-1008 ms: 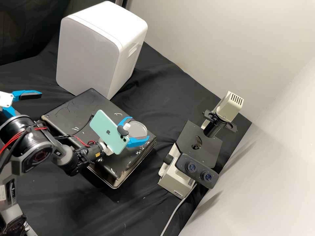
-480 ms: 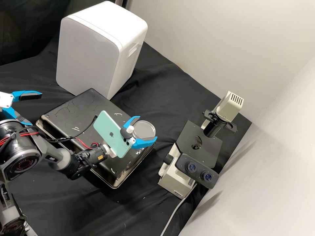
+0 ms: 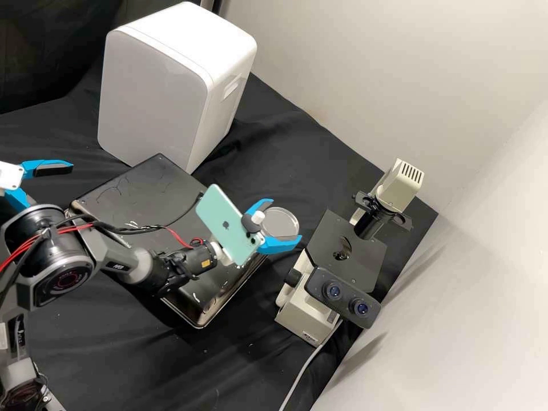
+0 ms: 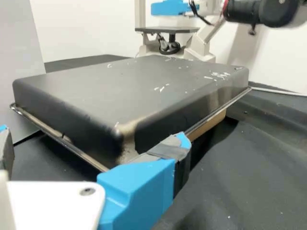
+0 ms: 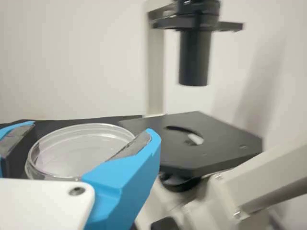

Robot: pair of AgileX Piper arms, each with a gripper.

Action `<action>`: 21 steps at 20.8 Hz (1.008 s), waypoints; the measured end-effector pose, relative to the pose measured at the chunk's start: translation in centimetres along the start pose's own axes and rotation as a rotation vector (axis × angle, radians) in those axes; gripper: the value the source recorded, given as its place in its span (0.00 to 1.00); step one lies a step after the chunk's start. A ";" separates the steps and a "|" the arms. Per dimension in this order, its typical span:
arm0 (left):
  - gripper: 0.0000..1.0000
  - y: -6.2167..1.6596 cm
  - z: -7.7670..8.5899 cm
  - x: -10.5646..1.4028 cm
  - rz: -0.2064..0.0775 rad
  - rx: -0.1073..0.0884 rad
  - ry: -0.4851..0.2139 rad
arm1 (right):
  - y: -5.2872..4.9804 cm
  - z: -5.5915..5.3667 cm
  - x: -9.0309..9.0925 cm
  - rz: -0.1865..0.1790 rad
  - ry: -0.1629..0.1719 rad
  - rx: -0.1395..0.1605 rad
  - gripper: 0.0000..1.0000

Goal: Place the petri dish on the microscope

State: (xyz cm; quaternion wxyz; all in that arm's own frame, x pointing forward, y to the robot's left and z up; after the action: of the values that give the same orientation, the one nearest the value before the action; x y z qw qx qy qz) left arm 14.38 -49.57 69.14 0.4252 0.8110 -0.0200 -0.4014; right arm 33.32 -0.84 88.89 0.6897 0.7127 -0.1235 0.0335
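- My right gripper (image 3: 281, 222) squeezes the petri dish (image 3: 282, 217) by its rim with both fingers, to keep it flat, in the middle of the frame.
- The dish hangs just left of the microscope (image 3: 319, 308) stage (image 3: 357, 257), not on it yet.
- The black tube (image 3: 370, 225) over the stage could get bumped.
- My left gripper (image 3: 34, 182) sits wide open and empty at the left edge, beside the black tray (image 3: 131, 194).

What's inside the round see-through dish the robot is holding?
Nothing that shows: the petri dish looks clear and empty. The blue fingers holding it cover its rim on two sides, so a small part inside is hidden.
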 end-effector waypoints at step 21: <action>1.00 -0.65 0.3 1.0 -0.034 0.067 0.000 | 0.7 2.6 9.4 0.007 -0.174 -0.050 0.00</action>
State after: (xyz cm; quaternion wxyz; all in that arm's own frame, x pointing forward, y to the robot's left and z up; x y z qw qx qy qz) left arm 14.66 -49.72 67.96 0.3909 0.8249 -0.0195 -0.4078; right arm 41.93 -4.69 91.50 0.6937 0.6952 -0.1863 -0.0293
